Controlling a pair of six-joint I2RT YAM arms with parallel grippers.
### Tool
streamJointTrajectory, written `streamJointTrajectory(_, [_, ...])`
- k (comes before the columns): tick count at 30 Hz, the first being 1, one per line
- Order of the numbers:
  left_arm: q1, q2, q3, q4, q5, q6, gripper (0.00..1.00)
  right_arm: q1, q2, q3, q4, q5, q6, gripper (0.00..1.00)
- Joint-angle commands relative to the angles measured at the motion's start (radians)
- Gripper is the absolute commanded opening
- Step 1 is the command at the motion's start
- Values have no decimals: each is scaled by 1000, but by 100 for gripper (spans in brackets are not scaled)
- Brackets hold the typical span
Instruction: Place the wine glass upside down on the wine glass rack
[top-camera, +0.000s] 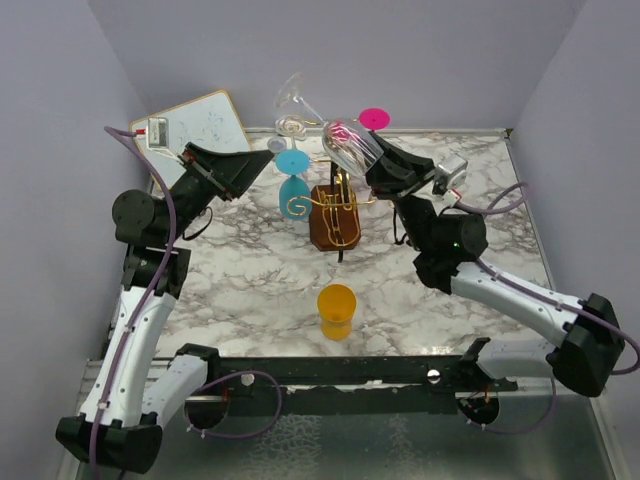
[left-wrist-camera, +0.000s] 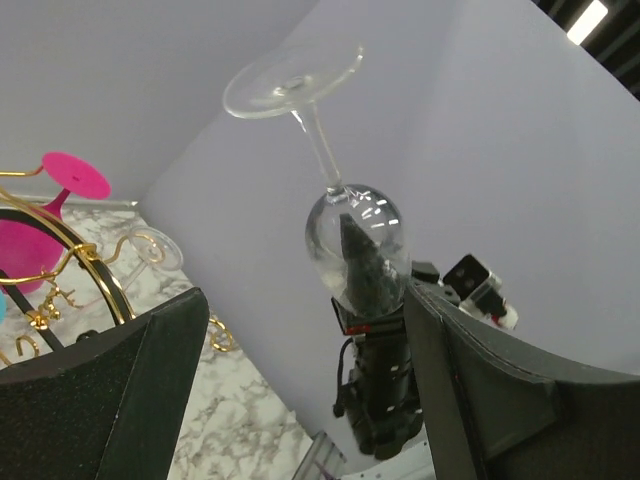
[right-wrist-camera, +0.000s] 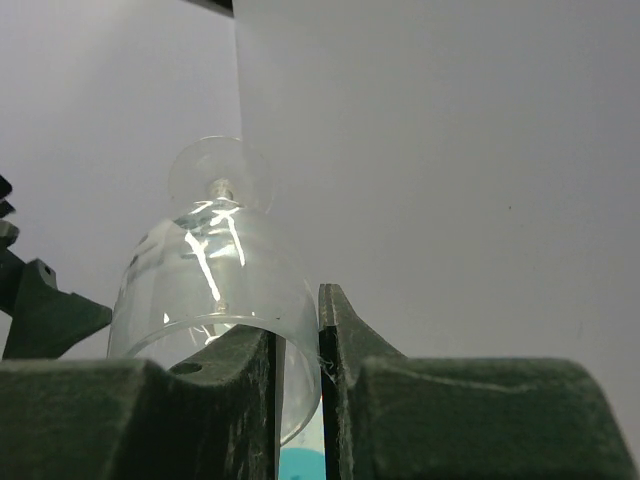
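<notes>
The clear wine glass is held tilted above the back of the rack, foot pointing up and away. My right gripper is shut on its rim, one finger inside the bowl and one outside, as the right wrist view shows with the bowl ahead. The wine glass rack, gold wire on a brown wooden block, stands mid-table. My left gripper is open and empty, left of the rack. Its wrist view shows the clear glass and the gold arms.
A blue glass and a pink glass hang upside down on the rack; the pink one also shows in the left wrist view. An orange cup stands near the front. A whiteboard leans at the back left.
</notes>
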Motion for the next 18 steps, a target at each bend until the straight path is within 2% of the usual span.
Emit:
streamJointTrajectory(1, [0,54,20,198,-72,-99,80,3,110,-37,562,123,6,1])
streamJointTrajectory(5, [0,112,38,323,-98,-43,79,9,221,-34,778,229,78,1])
streamJointTrajectory(9, [-4,160,54,405,-72,-11,79,29,290,9,791,248,145,1])
streamJointTrajectory(11, [-10,186,66,414,-56,2,78,52,326,41,790,231,127,1])
streamJointTrajectory(18, [-49,284,145,374,-15,8,73,92,410,113,793,235,126,1])
